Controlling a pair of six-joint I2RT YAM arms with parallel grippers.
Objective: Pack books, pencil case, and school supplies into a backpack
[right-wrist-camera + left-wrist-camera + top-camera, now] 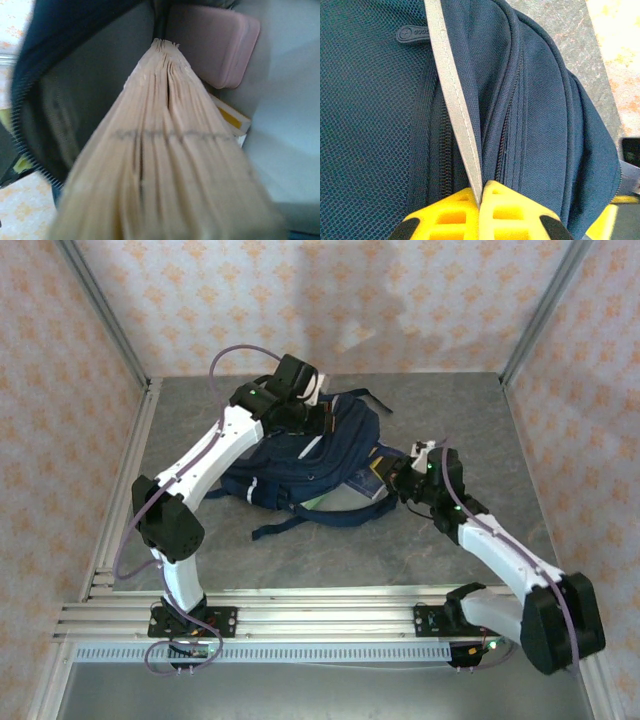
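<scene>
- The backpack (290, 472) lies flat in the middle of the surface (460, 410), with its open mouth on the side toward the right arm
- The left tool (481, 200) sits on the backpack's far end; its yellow fingertips are pressed together, pinching a grey strip (454, 95) sewn to the backpack
- From that pinch the strip runs across the backpack, with a zip line on either side of it and a mesh panel (370, 125) to its left
- A zip pull (412, 34) lies on the mesh, well beyond the left tool
- The right tool (390, 478) is at the backpack's mouth, clamped on books (170, 150); the pages hide its fingertips
- The books point page-edge first into the backpack, their far end just inside the mouth against the dark lining
- The pink pencil case (215, 45) lies inside the backpack, just beside the books' far end
- A yellow book (231, 119) lies inside the backpack under the pencil case, one corner showing
</scene>
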